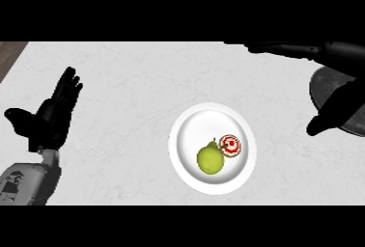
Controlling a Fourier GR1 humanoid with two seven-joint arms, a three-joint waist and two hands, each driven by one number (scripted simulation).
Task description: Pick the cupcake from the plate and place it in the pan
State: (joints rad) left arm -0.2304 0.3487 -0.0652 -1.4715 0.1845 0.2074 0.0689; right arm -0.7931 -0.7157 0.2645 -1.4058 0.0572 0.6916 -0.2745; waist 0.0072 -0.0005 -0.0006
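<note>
The cupcake (230, 145) sits on the white plate (191, 120), on the plate's right half, with a green pear (210, 160) touching or nearly touching it on its lower left. That closeness looks like the chief risk: fingers coming down around the cupcake could catch the pear and roll it, or shove both across the plate's smooth surface, and the plate itself may slide on the table (128, 72) if pushed sideways. The right hand (335, 113) is up and to the right of the plate, well apart from the cupcake and holding nothing; its dark shape lies over the pan (321, 82), which shows only as a dark round form at the plate's upper right, partly hidden by the hand and forearm. Its thumb sticks out toward the plate, but how far its fingers are spread I cannot tell. Since the pan is partly covered and runs off the view's right edge, judging its rim when setting the cupcake down could go amiss, and the cupcake might land on the rim and tip. The left hand (50, 116) rests open, fingers up, well to the left of the plate, clear of the work.
</note>
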